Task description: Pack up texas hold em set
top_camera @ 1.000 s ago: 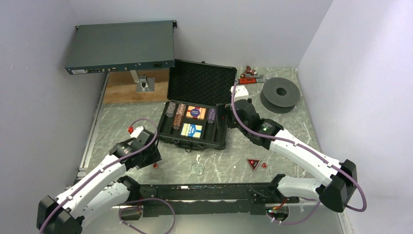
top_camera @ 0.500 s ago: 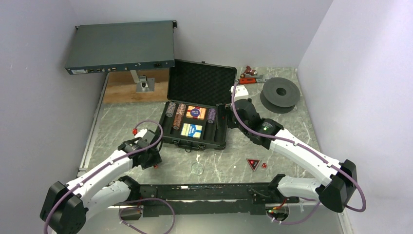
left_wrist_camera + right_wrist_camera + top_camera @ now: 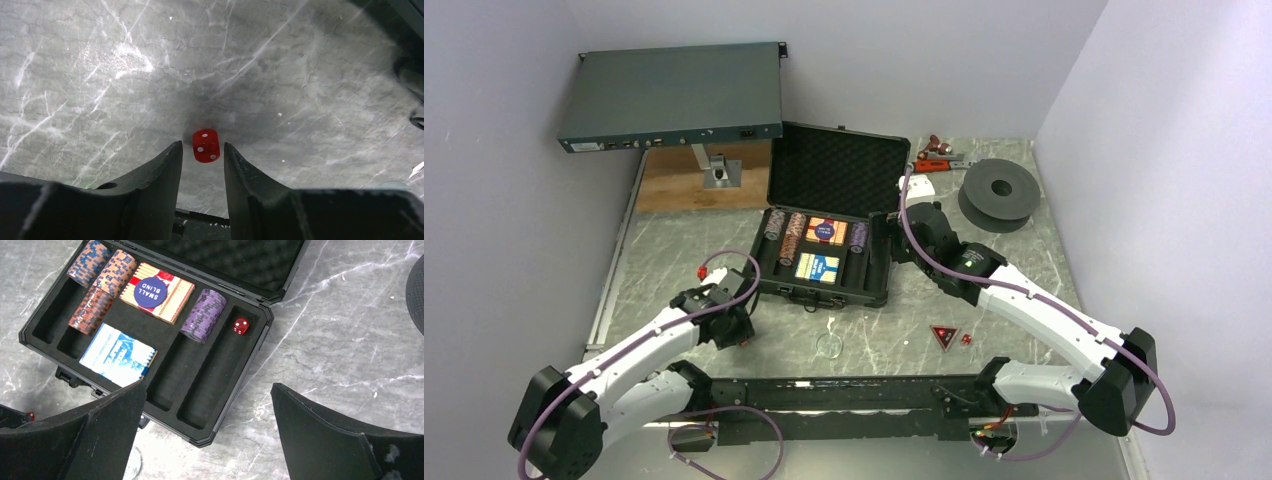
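The step in hand is picking the loose die (image 3: pixel 206 145) off the table (image 3: pixel 100 75), just off the front left corner of the case (image 3: pixel 839 175). The left gripper (image 3: pixel 202 150) is down over it with its jaws narrow, one finger (image 3: pixel 167 165) on each side. A thin strip of table shows between the die and each finger, so nothing looks gripped yet. To do this well, centre the die first, since in the wrist view it sits a shade nearer one finger. Then bring the pads onto two opposite flat faces, not an edge, or the small hard cube may squirt out, and lift straight before travelling. The die has no long axis; it lies flat, a pipped face up, its sides roughly square to the fingers. The case lies open with its long axis across the table, lid raised on the far side, slots running near to far. Another die (image 3: pixel 241 325) lies at the far end of the rightmost slot, the likely target. The right gripper (image 3: pixel 208 390) hangs over that side, jaws wide and empty, and may need to clear.
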Controlling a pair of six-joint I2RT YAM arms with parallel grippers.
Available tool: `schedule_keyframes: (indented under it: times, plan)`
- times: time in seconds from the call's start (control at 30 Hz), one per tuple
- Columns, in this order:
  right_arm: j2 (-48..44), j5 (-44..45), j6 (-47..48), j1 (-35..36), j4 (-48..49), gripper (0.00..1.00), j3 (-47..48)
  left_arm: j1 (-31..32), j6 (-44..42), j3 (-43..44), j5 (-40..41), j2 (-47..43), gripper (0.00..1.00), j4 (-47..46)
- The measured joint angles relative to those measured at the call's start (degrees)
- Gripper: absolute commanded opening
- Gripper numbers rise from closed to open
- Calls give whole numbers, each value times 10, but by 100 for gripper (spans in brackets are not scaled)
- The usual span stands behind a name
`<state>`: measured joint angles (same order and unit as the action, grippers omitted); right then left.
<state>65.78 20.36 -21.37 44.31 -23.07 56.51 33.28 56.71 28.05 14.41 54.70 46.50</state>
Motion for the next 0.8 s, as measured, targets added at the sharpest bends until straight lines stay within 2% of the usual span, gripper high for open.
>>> schedule_keyframes:
  times: [0.13, 0.27, 0.37, 0.6, 0.8]
  plan:
    - [0, -1, 0, 0, 0, 100, 0, 0, 0, -1, 0, 8, 36, -9]
    - [0, -1, 0, 0, 0, 100, 0, 0, -2, -1, 0, 14, 25, -21]
    - [0, -2, 0, 0, 0, 100, 0, 0, -3, -1, -1, 16, 21, -27]
    - [0, -2, 0, 0, 0, 100, 0, 0, -5, 0, -2, 22, 0, -32]
    - [0, -5, 0, 0, 0, 100, -1, 0, -8, 2, -1, 24, 0, -34]
